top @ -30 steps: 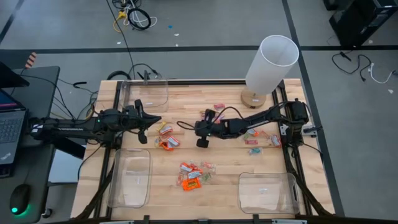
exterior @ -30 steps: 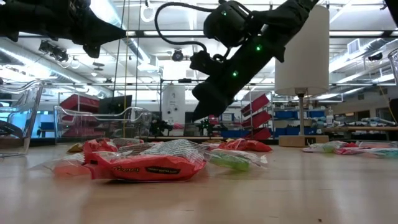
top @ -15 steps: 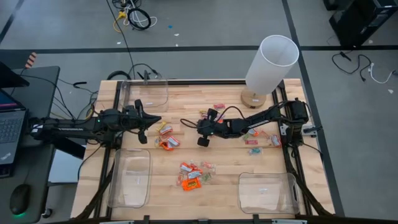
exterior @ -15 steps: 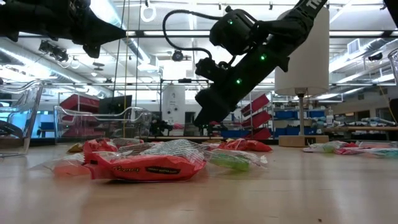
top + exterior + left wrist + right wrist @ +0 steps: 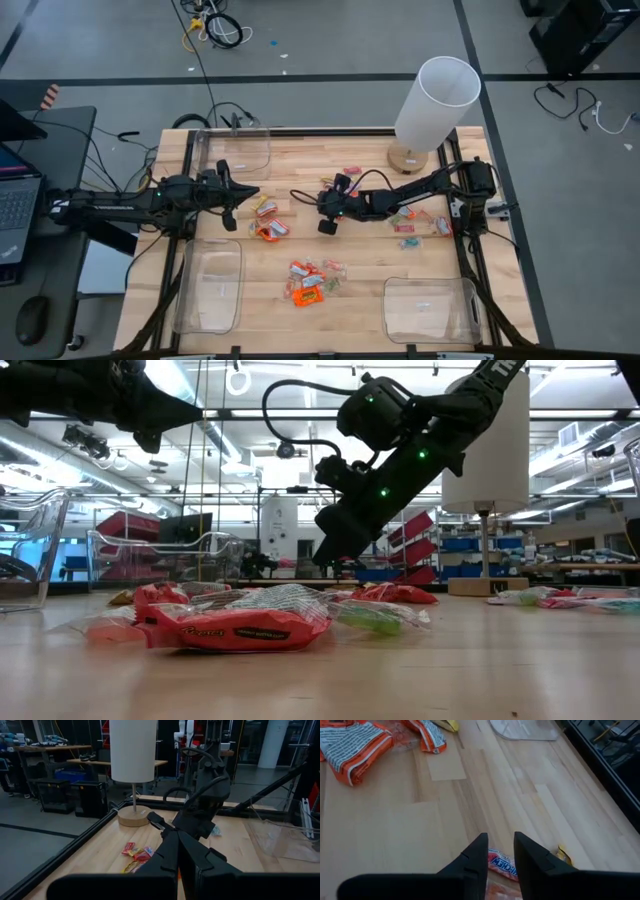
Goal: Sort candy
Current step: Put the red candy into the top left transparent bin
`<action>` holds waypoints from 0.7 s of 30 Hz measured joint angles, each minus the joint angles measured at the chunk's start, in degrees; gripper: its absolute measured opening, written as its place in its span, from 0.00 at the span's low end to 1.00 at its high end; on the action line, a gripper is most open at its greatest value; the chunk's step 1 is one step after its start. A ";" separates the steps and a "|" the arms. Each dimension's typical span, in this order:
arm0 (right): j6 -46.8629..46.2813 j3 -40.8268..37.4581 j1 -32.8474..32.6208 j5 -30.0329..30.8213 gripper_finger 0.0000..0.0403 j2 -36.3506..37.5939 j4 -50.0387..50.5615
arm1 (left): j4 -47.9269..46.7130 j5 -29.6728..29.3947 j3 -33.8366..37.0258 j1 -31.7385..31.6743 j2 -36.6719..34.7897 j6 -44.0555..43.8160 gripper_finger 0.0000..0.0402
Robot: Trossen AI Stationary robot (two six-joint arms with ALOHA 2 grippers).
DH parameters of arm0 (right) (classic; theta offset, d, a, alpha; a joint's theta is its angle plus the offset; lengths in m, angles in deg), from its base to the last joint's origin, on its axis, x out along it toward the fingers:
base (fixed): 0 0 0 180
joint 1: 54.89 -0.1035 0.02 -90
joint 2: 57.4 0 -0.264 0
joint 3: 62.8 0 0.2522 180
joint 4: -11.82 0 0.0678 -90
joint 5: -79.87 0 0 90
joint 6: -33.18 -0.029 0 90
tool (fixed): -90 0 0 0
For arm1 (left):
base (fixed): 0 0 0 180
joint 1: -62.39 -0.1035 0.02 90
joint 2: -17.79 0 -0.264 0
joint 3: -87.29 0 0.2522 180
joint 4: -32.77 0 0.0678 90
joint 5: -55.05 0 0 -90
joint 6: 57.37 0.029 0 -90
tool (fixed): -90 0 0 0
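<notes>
The candy lies in loose groups on the wooden table: orange and yellow pieces (image 5: 268,220) in front of my left gripper, an orange cluster (image 5: 310,281) nearer the near edge, and paler pieces (image 5: 410,222) under my right arm. My right gripper (image 5: 323,208) hovers mid-table, its fingers slightly open (image 5: 500,840) above a red wrapped candy with blue-and-white lettering that lies flat on the wood. My left gripper (image 5: 252,194) hangs above the table's left part with its fingers shut (image 5: 178,835), and it holds nothing.
Three clear bins stand on the table: far left (image 5: 238,155), near left (image 5: 210,288) and near right (image 5: 430,308). A white lamp (image 5: 432,100) stands at the far right. Bare wood shows between the candy groups. Black rails (image 5: 470,250) run along the table's sides.
My right gripper has shifted slightly toward the table's right edge while staying above the table. The candy has kept its place.
</notes>
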 joint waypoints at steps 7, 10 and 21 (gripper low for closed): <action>-0.18 0.00 -0.02 -0.01 0.21 0.00 -0.01 | 0.00 0.00 0.00 0.01 -0.02 0.00 0.02; -0.20 0.00 -0.02 -0.01 0.21 0.00 0.01 | 0.00 0.00 0.00 0.02 -0.01 0.00 0.02; -0.63 0.00 0.07 -0.01 0.22 -0.02 -0.01 | 0.00 0.00 0.00 -0.01 -0.02 0.00 0.02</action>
